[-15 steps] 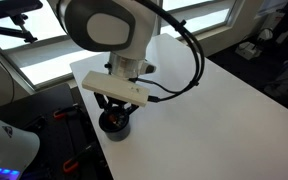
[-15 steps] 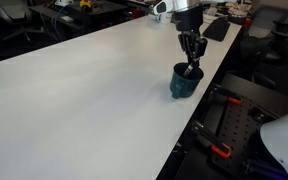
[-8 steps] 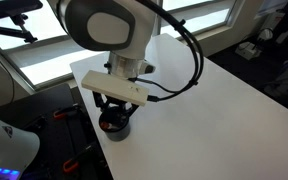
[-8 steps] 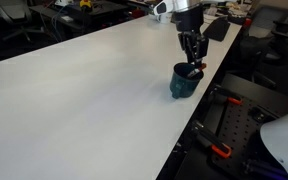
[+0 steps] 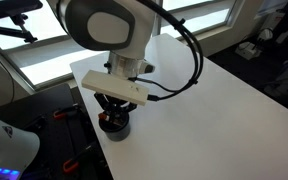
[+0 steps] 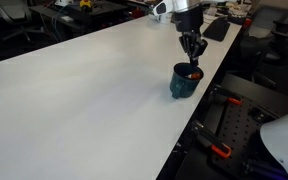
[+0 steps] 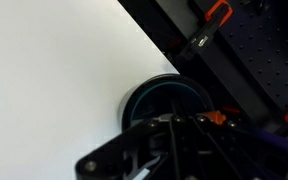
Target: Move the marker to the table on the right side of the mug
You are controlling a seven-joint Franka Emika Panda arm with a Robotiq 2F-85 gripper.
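Mug (image 6: 184, 82) noted upright on the white counter (image 6: 74, 100), close to the counter edge that borders the dark equipment (image 6: 239, 115) below. A small reddish-orange spot is seen at the mug's rim. This is taken to be the marker (image 6: 195, 72), standing or leaning inside the mug with only its top showing. The end effector (image 6: 192, 60) is held directly over the mug's mouth, fingers pointed down and drawn near one another at the tip, reaching about to the rim. Whether the marker is clamped between them or merely flanked cannot be told: in an exterior view the mug (image 5: 114, 124) is partly hidden by the arm (image 5: 104, 25), and in the wrist view the opening is blocked by the end effector's own dark linkage. Handling, as judged: the marker is expected to be light, stiff, thin and smooth-barrelled, so liable to pivot or slide in a loose pinch, but not fragile. Hold is best taken across the upper barrel, just below the exposed end, pads square to it. A straight vertical lift is judged necessary so that the lower end clears the rim without being dragged against the wall, since the small mug could be tipped or shoved toward the edge. Bare counter is available beside the mug for the put-down, where a round barrel may roll if released from height.
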